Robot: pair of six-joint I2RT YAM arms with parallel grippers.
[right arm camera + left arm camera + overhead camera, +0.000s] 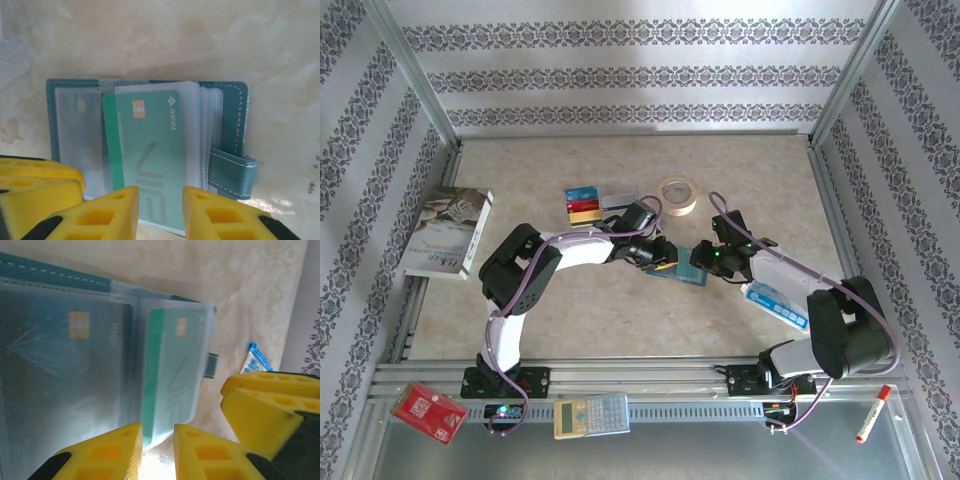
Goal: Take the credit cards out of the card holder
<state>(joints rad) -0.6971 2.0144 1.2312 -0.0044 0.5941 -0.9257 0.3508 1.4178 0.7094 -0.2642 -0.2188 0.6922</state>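
Beige tabletop (620,310), open card holder (231,102), teal card (150,150) overhanging edge

Open teal card holder (232,115), green card (150,150) seemingly half-out

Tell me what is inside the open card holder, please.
Inside the card holder lie clear plastic sleeves. A green card sits tilted in the middle one; a grey card sits in the left sleeve. Whether the stacked sleeves on the right hold more cards is hidden.
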